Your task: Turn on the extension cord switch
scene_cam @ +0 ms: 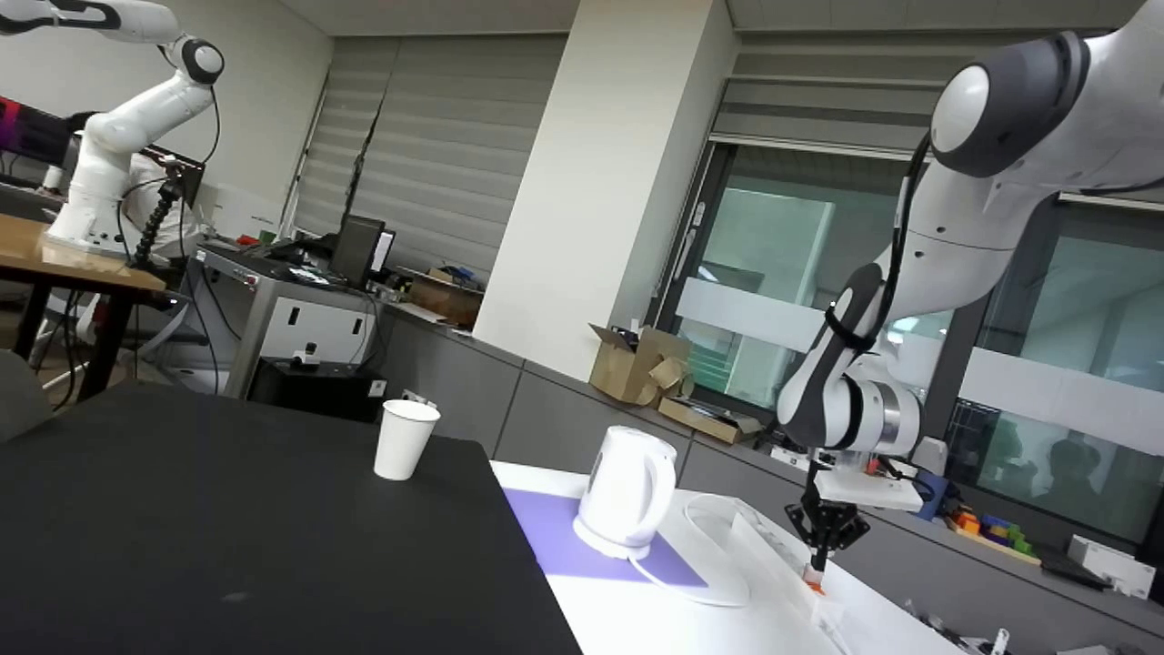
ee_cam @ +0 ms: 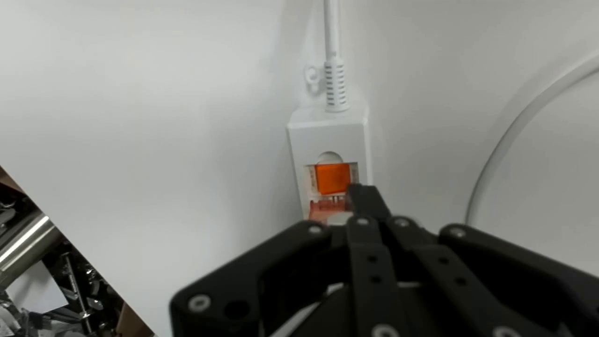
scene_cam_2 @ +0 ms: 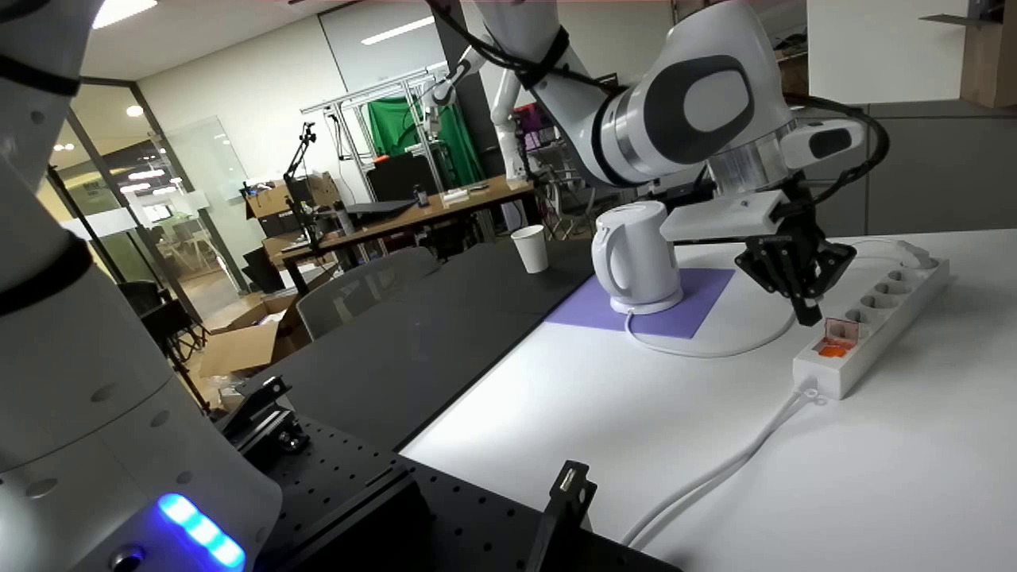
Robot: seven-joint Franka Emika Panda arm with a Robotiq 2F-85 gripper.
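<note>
The extension cord is a long white strip with round sockets on the white table, in both exterior views [scene_cam_2: 898, 327] [scene_cam: 773, 566]. Its orange switch [scene_cam_2: 834, 349] sits at the cable end, under a raised clear reddish cover [scene_cam_2: 841, 329]. The switch also shows in the wrist view [ee_cam: 332, 179]. My gripper [scene_cam_2: 808, 313] points down, with its fingers together and nothing seen between them. In the wrist view its tip [ee_cam: 366, 199] overlaps the cover beside the switch's lower right corner. I cannot tell whether it touches. The gripper also shows in an exterior view [scene_cam: 818, 557].
A white jug [scene_cam_2: 636, 258] stands on a purple mat [scene_cam_2: 707, 290] near the strip; its cable [scene_cam_2: 715, 354] curves across the table. The strip's own cable [scene_cam_2: 739, 459] runs towards the robot base. A white paper cup [scene_cam_2: 531, 249] stands on the black table [scene_cam_2: 413, 342].
</note>
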